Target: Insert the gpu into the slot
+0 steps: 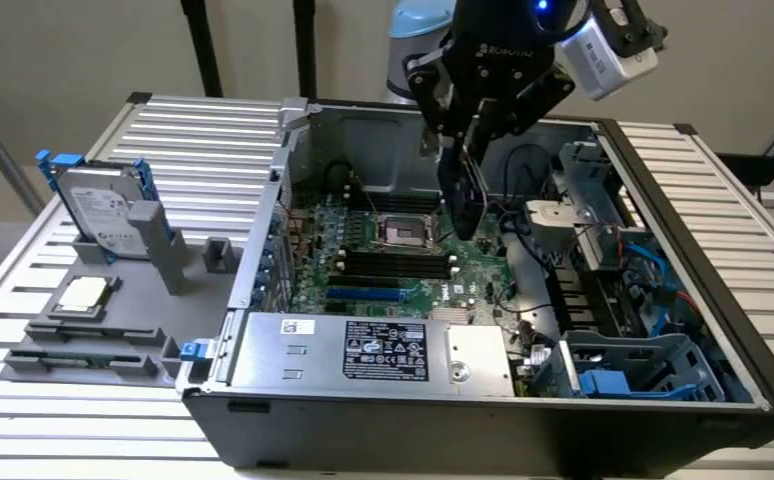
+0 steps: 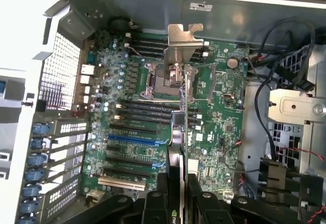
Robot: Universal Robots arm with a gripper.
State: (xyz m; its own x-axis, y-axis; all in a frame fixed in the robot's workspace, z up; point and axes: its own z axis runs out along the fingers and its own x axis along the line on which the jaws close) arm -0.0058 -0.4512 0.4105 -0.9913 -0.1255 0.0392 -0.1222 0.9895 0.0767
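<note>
Slatted metal surface [image 1: 200, 140], with an open case [image 1: 494, 430] laid flat on it. The gpu [image 2: 177, 127] is clamped edge-on in the tool [image 2: 181, 186], bracket end away from the wrist. It is held above the motherboard [image 2: 224, 132], not seated. The slot [image 2: 137, 139] lies apart, off to one side of the card. The card is judged light, stiff and fragile. It is best gripped across the cooler and board faces, contacts left untouched. A drive [image 1: 100, 215] and fixtures are parked at the exterior view's left. Plain beige wall behind.
</note>
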